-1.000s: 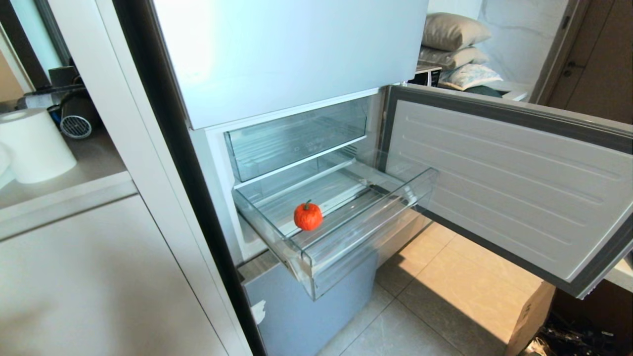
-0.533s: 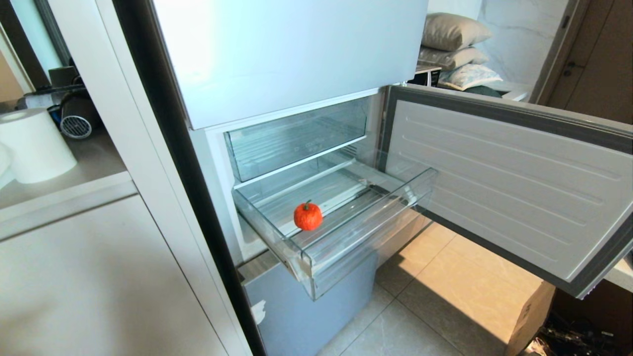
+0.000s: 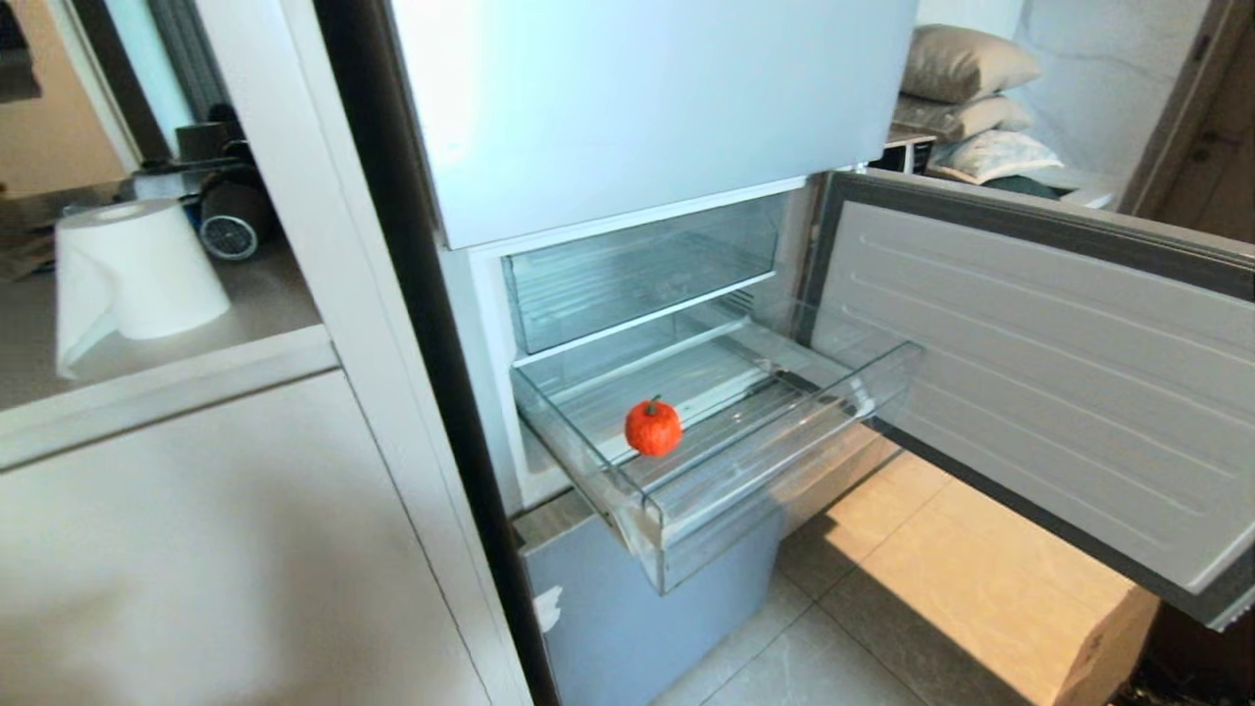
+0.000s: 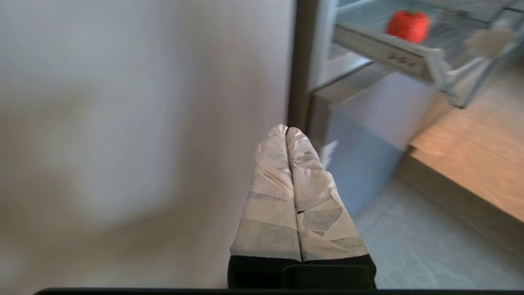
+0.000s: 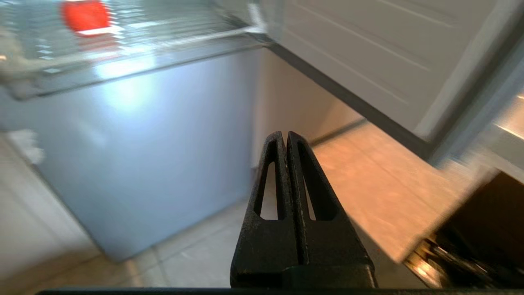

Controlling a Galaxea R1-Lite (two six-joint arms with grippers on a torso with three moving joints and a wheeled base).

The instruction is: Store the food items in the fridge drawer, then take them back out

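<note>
At far left a paper roll (image 3: 137,270) sits on the counter, mid-frame the orange-red food item (image 3: 653,428) rests in the pulled-out fridge drawer (image 3: 784,461), the open door (image 3: 1039,373) fills the right, while left gripper (image 4: 286,130) and right gripper (image 5: 284,135), both clenched and empty, sit low before the fridge.

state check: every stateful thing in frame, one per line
fridge door: swung open
fridge drawer: pulled out, holds one fruit
upper drawer: pushed in, looks empty
orange-red fruit: resting on drawer floor, stem up
left gripper: shut, holding nothing, low beside the fridge
right gripper: shut, holding nothing, below the drawer
paper roll: upright on counter, a sheet hanging loose
</note>
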